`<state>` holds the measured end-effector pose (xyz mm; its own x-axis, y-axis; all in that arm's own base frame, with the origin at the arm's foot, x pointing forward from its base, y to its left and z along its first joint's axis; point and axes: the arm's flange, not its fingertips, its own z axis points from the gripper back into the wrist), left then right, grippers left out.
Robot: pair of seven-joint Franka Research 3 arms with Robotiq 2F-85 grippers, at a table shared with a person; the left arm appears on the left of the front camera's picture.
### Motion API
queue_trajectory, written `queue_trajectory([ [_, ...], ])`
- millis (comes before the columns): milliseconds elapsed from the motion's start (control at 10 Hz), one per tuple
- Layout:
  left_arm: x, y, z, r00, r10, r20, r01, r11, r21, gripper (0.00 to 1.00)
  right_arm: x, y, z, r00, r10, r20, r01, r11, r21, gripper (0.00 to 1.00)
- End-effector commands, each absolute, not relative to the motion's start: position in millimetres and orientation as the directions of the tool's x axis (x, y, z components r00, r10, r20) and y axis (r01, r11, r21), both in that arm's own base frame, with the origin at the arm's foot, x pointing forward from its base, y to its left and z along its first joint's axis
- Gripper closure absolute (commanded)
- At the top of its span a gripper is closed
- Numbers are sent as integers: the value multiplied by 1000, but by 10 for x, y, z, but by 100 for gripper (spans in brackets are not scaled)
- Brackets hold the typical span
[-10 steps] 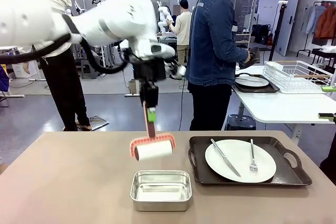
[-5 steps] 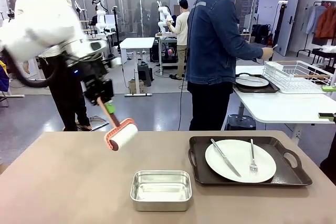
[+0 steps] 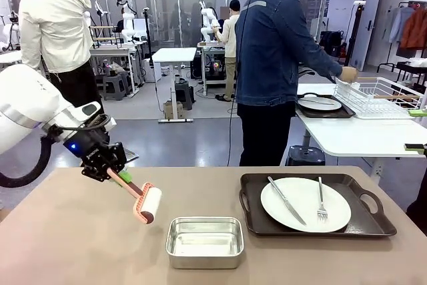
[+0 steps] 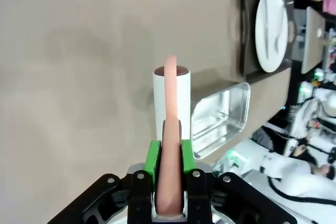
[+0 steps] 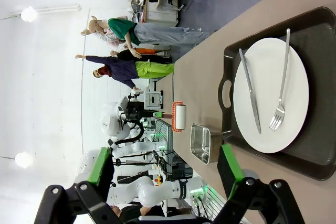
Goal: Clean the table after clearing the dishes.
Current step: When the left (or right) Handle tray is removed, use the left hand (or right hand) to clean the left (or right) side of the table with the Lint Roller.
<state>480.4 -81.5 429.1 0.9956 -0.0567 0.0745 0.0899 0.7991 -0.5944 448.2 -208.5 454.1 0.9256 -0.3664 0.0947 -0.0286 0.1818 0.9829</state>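
My left gripper is shut on the salmon handle of a lint roller, whose white roll hangs tilted just above the left half of the brown table. In the left wrist view the green pads clamp the handle, and the roller points out over the bare tabletop. One of the dishes, a white plate with knife and fork, lies on a dark tray at the right. A second plate on its tray sits on the white table behind. My right gripper is open, held still off to the right of the tray.
A steel tin stands near the table's front, right of the roller. A person in a denim jacket stands at the far side, turned to the white table, one hand at a wire rack.
My left arm has swung the roller from above the tin to the left and down toward the tabletop. The person's hand has moved from the tray to the wire rack.
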Motion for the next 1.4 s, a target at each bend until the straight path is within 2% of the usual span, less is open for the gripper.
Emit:
queue_trajectory([
  [0, 4832, -775, 4322, 1000, -24, 11, 25, 781, -624, 100, 4458, -2053, 4569, 926, -364, 94, -31, 176, 984, 0],
  [300, 4832, -775, 4322, 1000, -24, 11, 25, 781, -624, 100, 4458, -2053, 4569, 926, -364, 94, -31, 176, 984, 0],
  [400, 4804, -794, 4270, 998, -38, 44, 56, 796, -603, 79, 4458, -2053, 4569, 926, -364, 94, -31, 176, 984, 0],
  [500, 5039, -887, 4214, 998, -41, 49, 62, 817, -574, 79, 4458, -2053, 4569, 926, -364, 94, -31, 176, 984, 0],
  [600, 5174, -869, 4174, 995, -86, 59, 104, 797, -594, 79, 4458, -2053, 4569, 926, -364, 94, -31, 176, 984, 0],
  [700, 5267, -824, 4159, 996, -84, 21, 77, 757, -649, 79, 4458, -2053, 4569, 926, -364, 94, -31, 176, 984, 0],
  [1300, 5570, -592, 3781, 997, -42, 58, 71, 712, -698, 79, 4458, -2053, 4569, 926, -364, 94, -31, 176, 984, 0],
])
